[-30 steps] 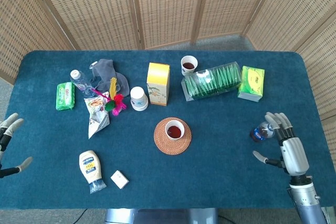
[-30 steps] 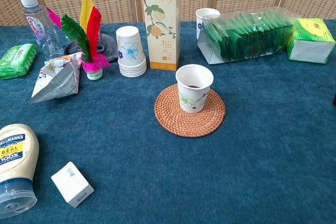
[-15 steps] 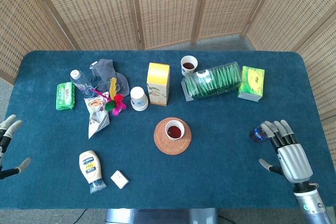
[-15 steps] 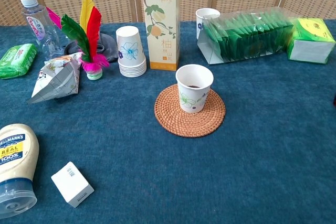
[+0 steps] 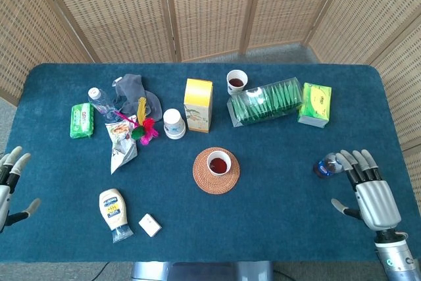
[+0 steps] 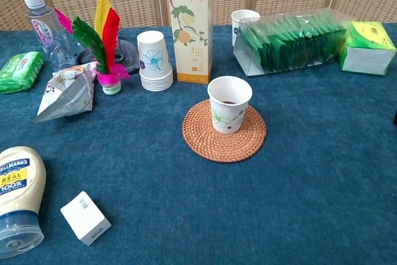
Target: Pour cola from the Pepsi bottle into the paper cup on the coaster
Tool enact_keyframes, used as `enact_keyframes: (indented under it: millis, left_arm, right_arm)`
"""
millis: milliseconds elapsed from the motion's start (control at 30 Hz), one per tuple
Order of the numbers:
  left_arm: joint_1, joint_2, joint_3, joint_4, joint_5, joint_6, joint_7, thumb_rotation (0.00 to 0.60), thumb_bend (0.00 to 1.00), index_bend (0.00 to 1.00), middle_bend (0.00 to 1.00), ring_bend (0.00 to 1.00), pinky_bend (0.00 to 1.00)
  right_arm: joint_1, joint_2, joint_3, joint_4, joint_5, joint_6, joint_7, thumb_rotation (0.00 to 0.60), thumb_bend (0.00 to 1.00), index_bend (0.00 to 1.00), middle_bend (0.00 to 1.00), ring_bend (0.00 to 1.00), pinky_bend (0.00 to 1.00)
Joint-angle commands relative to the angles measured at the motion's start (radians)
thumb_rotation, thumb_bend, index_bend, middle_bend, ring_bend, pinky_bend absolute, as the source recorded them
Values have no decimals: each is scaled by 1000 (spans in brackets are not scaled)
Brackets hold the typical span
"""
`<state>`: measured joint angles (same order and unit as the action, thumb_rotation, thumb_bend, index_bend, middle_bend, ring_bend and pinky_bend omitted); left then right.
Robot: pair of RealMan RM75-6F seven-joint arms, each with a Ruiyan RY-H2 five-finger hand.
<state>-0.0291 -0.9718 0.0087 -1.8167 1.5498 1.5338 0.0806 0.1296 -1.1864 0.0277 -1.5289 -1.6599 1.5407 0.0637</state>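
A paper cup [image 5: 219, 162] [image 6: 229, 104] holding dark cola stands on a round woven coaster [image 5: 204, 178] [image 6: 211, 144] in the middle of the table. The small Pepsi bottle [image 5: 323, 166] stands upright at the right side in the head view; the chest view shows at most a dark sliver at its right edge. My right hand [image 5: 370, 189] is open just right of and nearer than the bottle, fingers spread, apart from it. At the left table edge my left hand [image 5: 8, 185] hovers open and holds nothing. Neither hand shows in the chest view.
Behind the coaster stand a yellow juice carton [image 5: 198, 104], a stack of paper cups [image 5: 173, 123], another cup with dark drink [image 5: 237, 81], a clear box of green packets [image 5: 266, 101] and a green box [image 5: 314, 104]. At left lie a mayonnaise bottle [image 5: 114, 213], white box [image 5: 149, 224], shuttlecock [image 5: 143, 126], water bottle [image 5: 102, 102].
My right hand has drawn back from the Pepsi bottle toward the near right edge, leaving the bottle standing. The left hand has slipped slightly lower at the left edge.
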Motion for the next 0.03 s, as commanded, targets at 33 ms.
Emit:
enact_keyframes:
  millis: [33]
  left_arm:
    - [3,3,2,-2,4,3,-5,600,290,0,0,0,0]
  right_arm:
    - [3,-5,2,5,7,-9,-11,600,0,0,0,0,0]
